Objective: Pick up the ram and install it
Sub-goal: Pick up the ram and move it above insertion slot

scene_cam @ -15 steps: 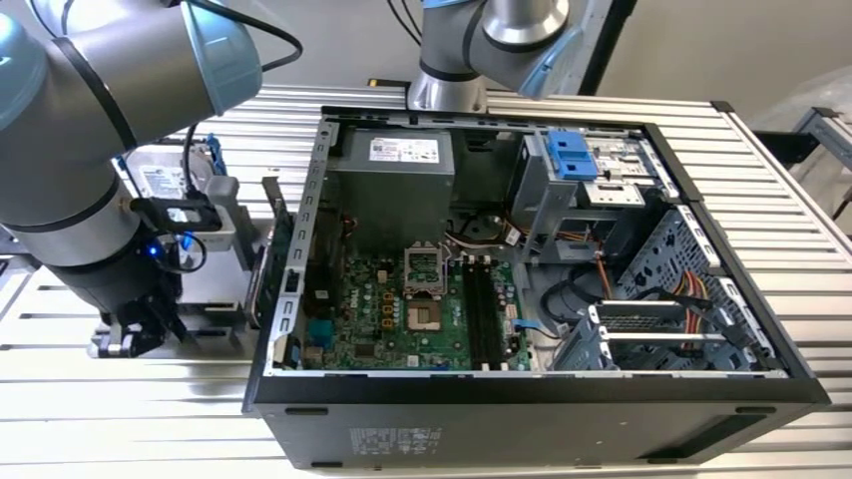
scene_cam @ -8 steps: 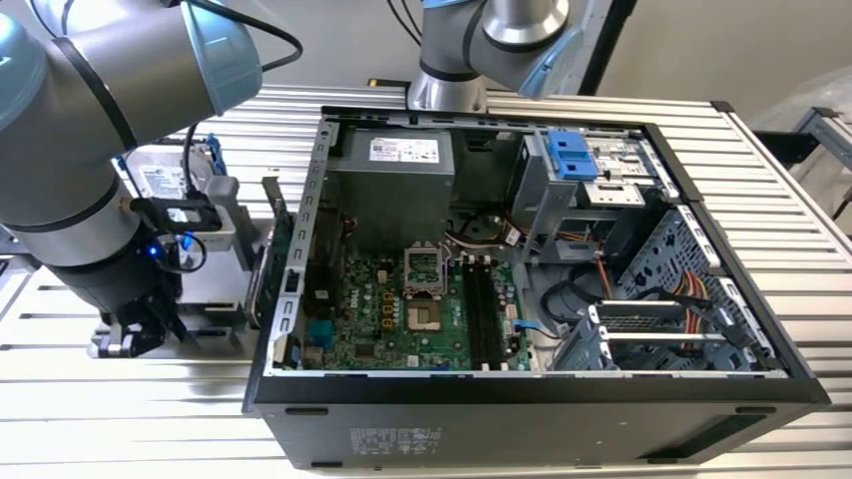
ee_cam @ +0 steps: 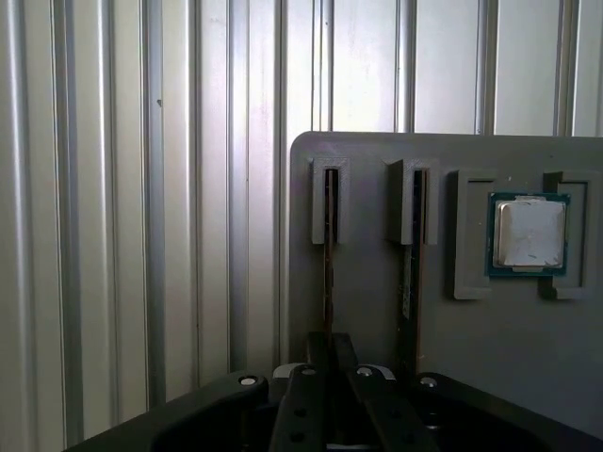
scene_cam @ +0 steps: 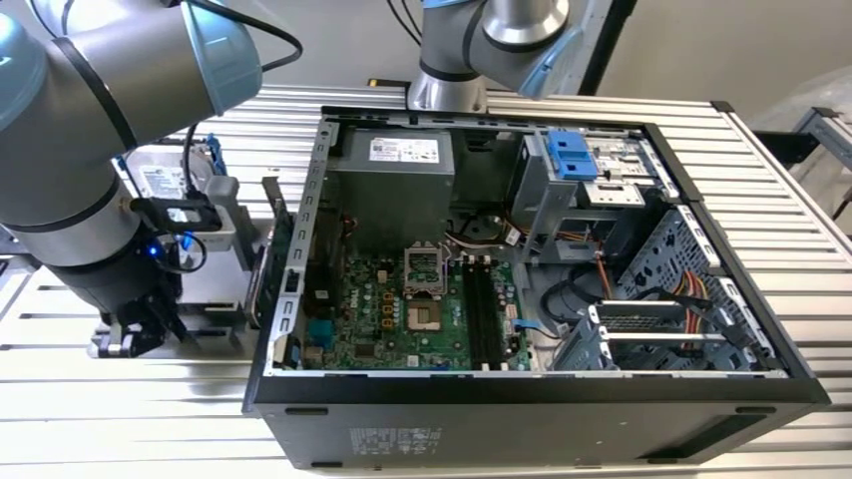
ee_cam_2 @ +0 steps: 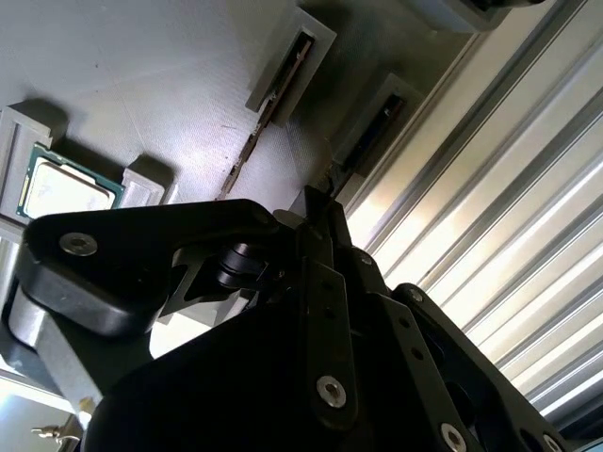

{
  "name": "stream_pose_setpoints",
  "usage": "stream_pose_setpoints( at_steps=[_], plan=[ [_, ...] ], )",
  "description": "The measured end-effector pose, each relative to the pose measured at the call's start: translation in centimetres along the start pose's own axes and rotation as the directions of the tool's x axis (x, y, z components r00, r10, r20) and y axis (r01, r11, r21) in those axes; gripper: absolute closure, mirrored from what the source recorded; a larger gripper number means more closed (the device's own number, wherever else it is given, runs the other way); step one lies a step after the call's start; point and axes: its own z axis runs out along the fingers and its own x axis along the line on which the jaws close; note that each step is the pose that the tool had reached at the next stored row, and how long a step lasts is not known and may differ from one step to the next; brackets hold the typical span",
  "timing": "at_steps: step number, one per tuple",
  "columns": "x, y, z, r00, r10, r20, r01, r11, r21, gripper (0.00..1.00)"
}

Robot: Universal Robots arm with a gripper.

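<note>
The gripper (ee_cam: 331,341) is low over a grey tray (ee_cam: 377,151), its two black fingers (ee_cam: 318,353) drawn narrow and closed on the ram (ee_cam: 330,235). In both wrist views the stick's thin top edge runs straight into the slit between the fingertips. The ram stands on edge in a raised slot, the one nearest the tray edge that borders the bare slats. Parallel and just beside it, a second memory stick (ee_cam: 412,245) stands in the next slot, apart from the fingers. Beyond that, further from the same tray edge, a square silver processor (ee_cam: 529,234) lies flat in its own recess.

In the exterior view the gripper (scene_cam: 140,327) hangs from the arm (scene_cam: 80,150) near the tabletop's edge on the exterior view's left. A silver hard drive (scene_cam: 167,182) stands behind it.

The tabletop (scene_cam: 134,429) is ribbed aluminium, with long parallel grooves. An open computer case (scene_cam: 533,409) lies on its side on it, just beside the tray toward the exterior view's right. Inside the case are a green motherboard (scene_cam: 413,299), a grey power supply (scene_cam: 386,190) and coloured cables (scene_cam: 692,289). A pale wall stands behind the table.
</note>
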Motion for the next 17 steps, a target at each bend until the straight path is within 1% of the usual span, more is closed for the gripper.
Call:
stream_pose_setpoints(
  at_steps=[8, 12, 17],
  plan=[
    [-0.01, -0.01, -0.05, 1.0, 0.0, 0.0006, 0.0, 1.0, 0.0007, 1.0],
    [-0.02, 0.0, -0.41, 1.0, 0.0, 0.0001, 0.0, 1.0, 0.0001, 1.0],
    [-0.04, 0.01, -1.03, 1.0, 0.0, 0.0001, 0.0, 1.0, 0.0001, 1.0]
  ],
)
